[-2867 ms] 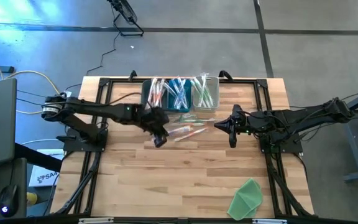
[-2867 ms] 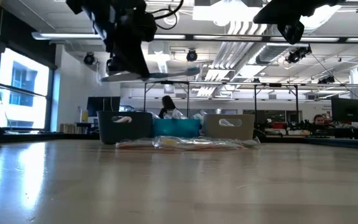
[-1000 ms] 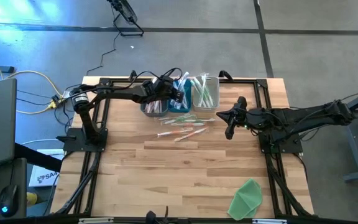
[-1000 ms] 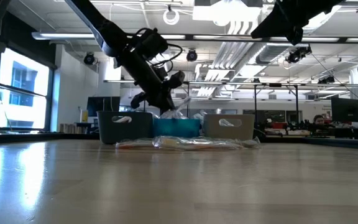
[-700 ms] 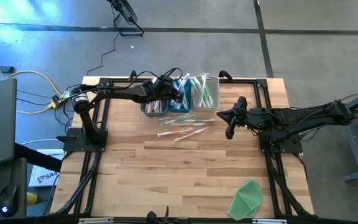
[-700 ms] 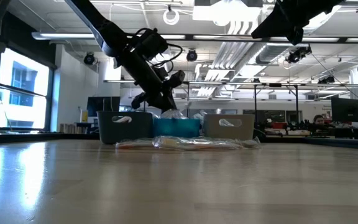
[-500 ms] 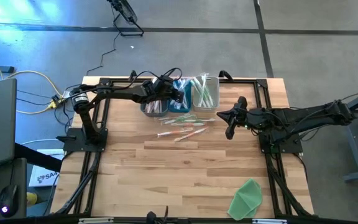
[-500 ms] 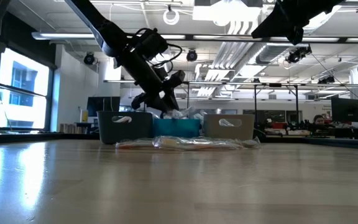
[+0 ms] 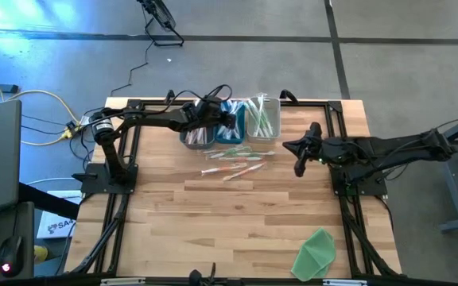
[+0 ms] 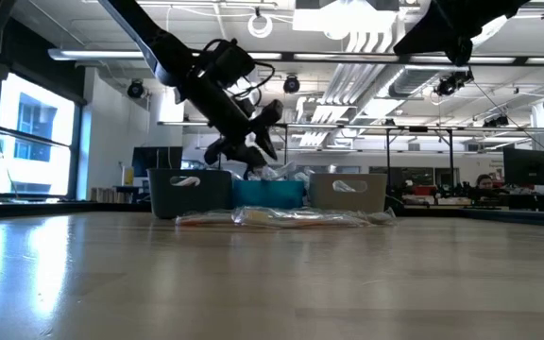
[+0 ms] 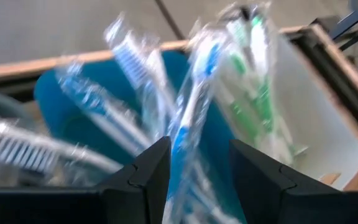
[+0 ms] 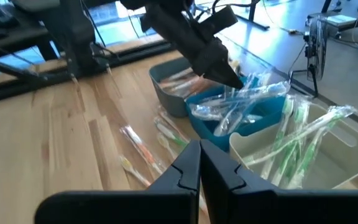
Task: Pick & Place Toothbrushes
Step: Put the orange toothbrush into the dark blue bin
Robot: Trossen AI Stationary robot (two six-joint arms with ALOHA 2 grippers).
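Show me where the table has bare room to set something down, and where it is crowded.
Bare wood runs across the table's middle and near side, bordered by the loose toothbrushes and the green sheet at the near right corner. It is crowded at the far edge: three bins, with the left gripper over the blue one.

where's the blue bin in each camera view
High view: the blue bin sits at the table's far edge, middle of three, partly under the left gripper.
Low view: centre, between the grey bin and the white bin.
Left wrist view: fills the middle, behind wrapped toothbrushes.
Right wrist view: centre right.
Shared landmark: the white bin beside it.
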